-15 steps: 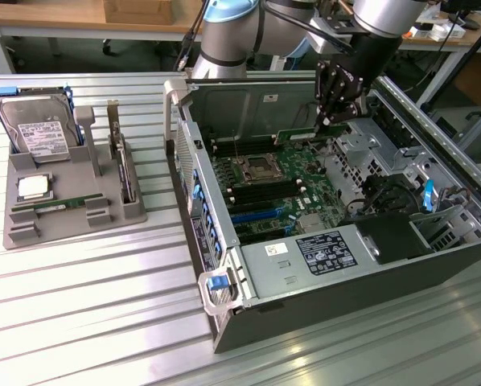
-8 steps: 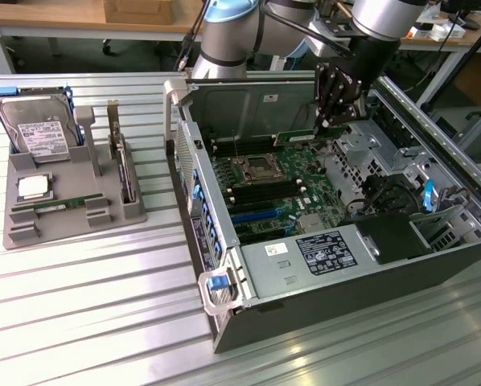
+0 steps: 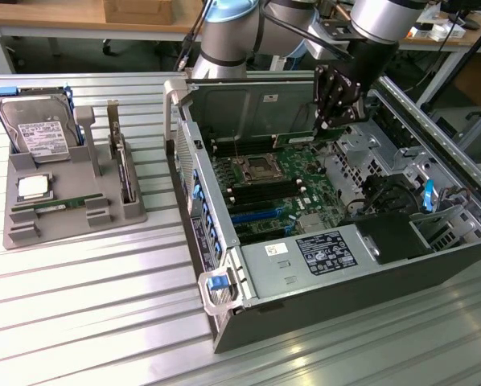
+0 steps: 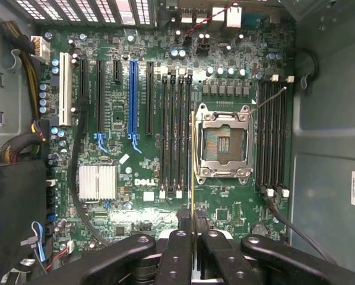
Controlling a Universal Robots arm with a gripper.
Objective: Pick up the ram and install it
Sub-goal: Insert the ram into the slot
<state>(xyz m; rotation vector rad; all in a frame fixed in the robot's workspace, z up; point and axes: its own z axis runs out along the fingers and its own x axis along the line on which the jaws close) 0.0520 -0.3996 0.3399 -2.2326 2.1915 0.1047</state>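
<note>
Ribbed grey metal forms the table (image 3: 80, 314), and wooden workbenches stand behind it. On this table lies an open computer case (image 3: 224, 318) with its motherboard (image 4: 136, 172) facing up.

The ram (image 4: 192, 172) is held in the air above the motherboard. The wrist view shows it edge-on, as a thin golden line running out from between the black fingers (image 4: 178, 249). The gripper (image 4: 192, 221) is clenched on the stick, one finger on each flat side. In the exterior view the gripper (image 3: 325, 122) hangs over the far part of the board, with the green strip of the ram (image 3: 295, 139) just beside it.

I judge that the picking is done and the step in hand is bringing the stick to its place; it does not look seated yet. The edge of the ram lies near the bank of four black memory slots (image 4: 176, 130), between them and the empty CPU socket (image 4: 224, 145). Seating it would call for the lower edge to be parallel to one slot and exactly over it, then a straight push down.

A second bank of slots (image 4: 272, 136) is on the other side of the socket, and a thin wire (image 4: 269, 98) crosses it, which could be in the way there. A black cable (image 4: 76, 178) runs past the silver heatsink (image 4: 97, 181), well apart from the ram. Outside the case, a grey tray (image 3: 23, 235) carries a hard drive (image 3: 39, 129), a square CPU chip (image 3: 33, 187) and another green stick (image 3: 59, 206).
</note>
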